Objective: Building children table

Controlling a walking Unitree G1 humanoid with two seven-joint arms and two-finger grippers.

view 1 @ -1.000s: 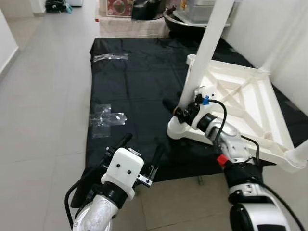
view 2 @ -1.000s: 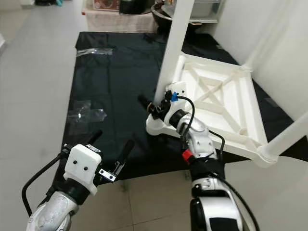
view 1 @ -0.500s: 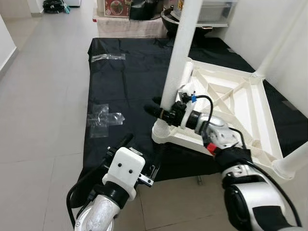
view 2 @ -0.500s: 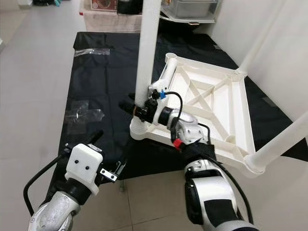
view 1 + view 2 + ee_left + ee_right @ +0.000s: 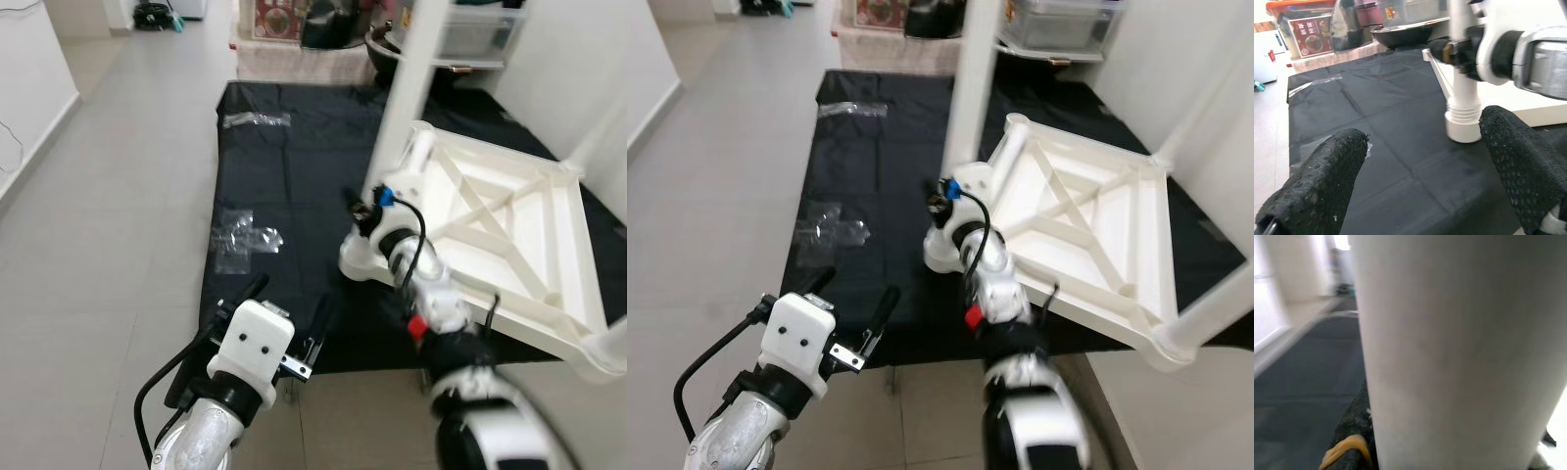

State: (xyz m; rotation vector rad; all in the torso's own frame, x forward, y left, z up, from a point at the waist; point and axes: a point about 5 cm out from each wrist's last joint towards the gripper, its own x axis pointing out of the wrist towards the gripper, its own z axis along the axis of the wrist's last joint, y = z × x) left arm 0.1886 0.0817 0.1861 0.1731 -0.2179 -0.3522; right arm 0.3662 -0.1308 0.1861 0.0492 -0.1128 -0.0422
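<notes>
A white children's table (image 5: 509, 225) lies upside down on a black mat (image 5: 284, 166). A long white leg (image 5: 400, 93) stands in its near left corner socket (image 5: 361, 262), leaning slightly right. My right gripper (image 5: 367, 213) is shut on this leg just above the socket; in the right wrist view the leg (image 5: 1449, 357) is close up, with one black finger (image 5: 1354, 431) beside it. My left gripper (image 5: 284, 304) hovers open at the mat's near edge, short of the table. In the left wrist view its fingers (image 5: 1317, 191) frame the leg base (image 5: 1462, 107).
Another white leg (image 5: 1215, 304) stands in the table's near right corner. Clear plastic wrappers (image 5: 240, 235) rest on the mat's left side and far end (image 5: 257, 119). Pots and boxes (image 5: 392, 44) crowd the far edge. A white wall runs along the right. Grey tiled floor (image 5: 108, 196) spreads left.
The camera has shifted, so the whole scene sits further right. My right gripper stays clamped on the leg, which has tilted from near upright to slightly right. The left gripper is unmoved.
</notes>
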